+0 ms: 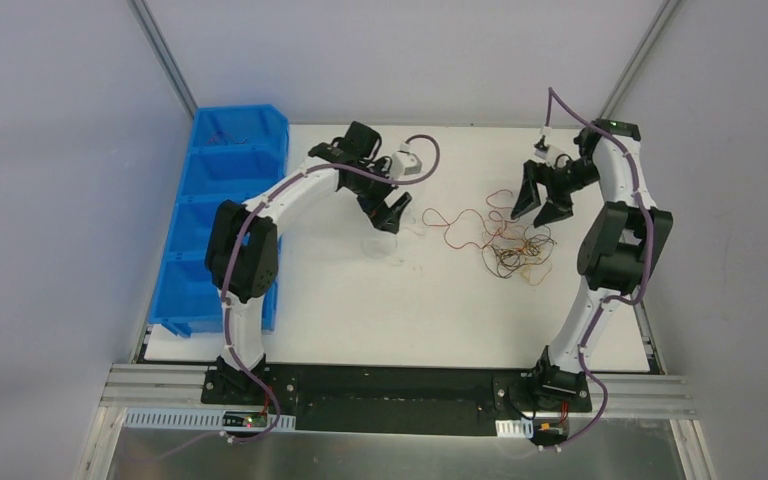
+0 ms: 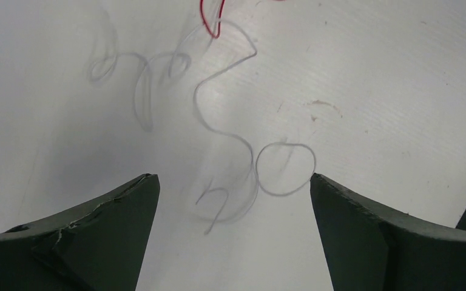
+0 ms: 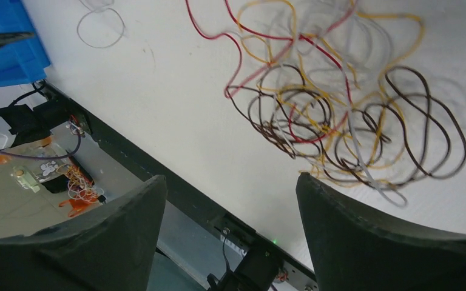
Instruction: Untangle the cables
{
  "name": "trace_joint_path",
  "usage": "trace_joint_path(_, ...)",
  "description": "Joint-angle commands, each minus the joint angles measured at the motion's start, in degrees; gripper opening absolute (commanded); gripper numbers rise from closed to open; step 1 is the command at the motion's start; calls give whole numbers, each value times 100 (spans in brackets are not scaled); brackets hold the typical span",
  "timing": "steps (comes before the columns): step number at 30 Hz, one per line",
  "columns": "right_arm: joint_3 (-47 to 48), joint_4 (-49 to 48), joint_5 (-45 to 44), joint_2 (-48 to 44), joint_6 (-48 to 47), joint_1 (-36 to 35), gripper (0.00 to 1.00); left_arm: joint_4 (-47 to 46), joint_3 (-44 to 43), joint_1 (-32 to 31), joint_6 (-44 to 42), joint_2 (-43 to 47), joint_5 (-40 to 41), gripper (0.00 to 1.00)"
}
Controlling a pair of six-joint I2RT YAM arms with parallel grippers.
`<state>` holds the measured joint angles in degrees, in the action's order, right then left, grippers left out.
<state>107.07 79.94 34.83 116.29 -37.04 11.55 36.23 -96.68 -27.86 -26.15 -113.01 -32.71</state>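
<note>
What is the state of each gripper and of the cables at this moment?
Left gripper: open, holding nothing.
Right gripper: open, holding nothing.
White cable: lying in loose curls, not held.
Cable bunch: tangled, red, yellow, dark and white loops crossing, not held.

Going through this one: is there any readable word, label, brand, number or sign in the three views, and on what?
None can be read.
The blue bins, the white table and the cables show no print.
The small circuit boards on the front rail are too small and blurred to show any marking.
</note>
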Motion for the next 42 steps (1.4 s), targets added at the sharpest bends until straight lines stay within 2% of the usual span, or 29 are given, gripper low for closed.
trace_joint_path(1, -84, -879, 274, -350, 753, -666, 81, -811, -183, -374, 295, -389, 251, 99)
trace_joint_path(6, -31, -1772, 363, 69, 1587, -1081, 73, -1707, -183, -450, 719, -741, 381, 98)
trace_joint_path(9, -28, -1975, 344, 386, 1852, -1241, 70, -2082, -29, -557, 596, -832, 271, 92)
trace_joint_path(11, -72, -2160, 373, 536, 2086, -1371, 69, -2222, -17, -651, 649, -910, 198, 87)
trace_joint_path(16, -219, -2588, 565, 623, 2334, -1574, 69, -2486, -50, -887, 952, -1132, 220, 84)
trace_joint_path(18, -343, -2729, 740, 607, 2449, -1642, 69, -2548, -101, -905, 1316, -1255, 304, 83)
trace_joint_path(23, -660, -3132, 1031, 672, 2718, -1836, 70, -2630, -170, -906, 1871, -1455, 782, 76)
trace_joint_path(28, -846, -3575, 872, 863, 2971, -2011, 65, -2648, -156, -906, 2164, -1477, 1080, 60)
trace_joint_path(30, -870, -3706, 722, 954, 3084, -2059, 60, -2670, -103, -901, 2184, -1423, 1127, 48)
trace_joint_path(32, -889, -3844, 540, 1023, 3199, -2097, 52, -2676, -35, -903, 2167, -1268, 1135, 27)
trace_joint_path(33, -897, -3909, 408, 1037, 3230, -2112, 47, -2686, 18, -905, 2125, -1137, 1116, 15)
trace_joint_path(35, -892, -4000, 168, 1098, 3238, -2134, 31, -2701, 165, -906, 1994, -776, 1017, 0)
trace_joint_path(39, -758, -3938, -382, 1211, 3201, -2158, 0, -2634, 326, -879, 1634, 187, 565, 0)
trace_joint_path(42, -625, -3780, -918, 1344, 3134, -2183, 0, -2213, -69, -758, 1574, 854, 220, 0)
